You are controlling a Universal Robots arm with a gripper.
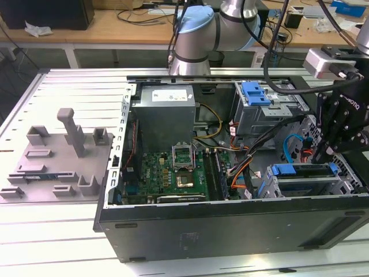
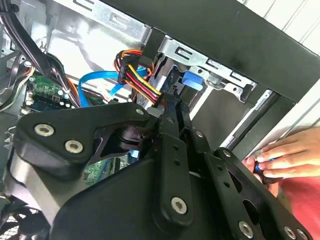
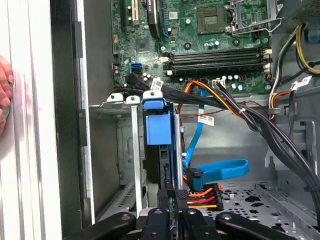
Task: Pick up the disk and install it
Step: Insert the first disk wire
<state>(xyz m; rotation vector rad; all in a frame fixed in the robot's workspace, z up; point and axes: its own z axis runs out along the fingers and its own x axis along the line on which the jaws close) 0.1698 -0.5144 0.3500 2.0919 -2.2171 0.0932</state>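
Note:
The disk stands on edge inside the lower drive cage of the open computer case, with its blue carrier bracket facing the motherboard. The exterior view shows the disk's blue frame along the cage top, near the case's front wall at the exterior view's right. My gripper is at the disk's cable end, its fingers drawn together and something thin between them. From the second wrist view, the gripper points at the blue bracket. In the exterior view the black gripper hangs just over that cage.
A person's hand is over the table beside the case. A blue data cable and an orange-red power plug lie near my fingers. A blue latch tops the upper cage. A grey fixture sits at the exterior view's left.

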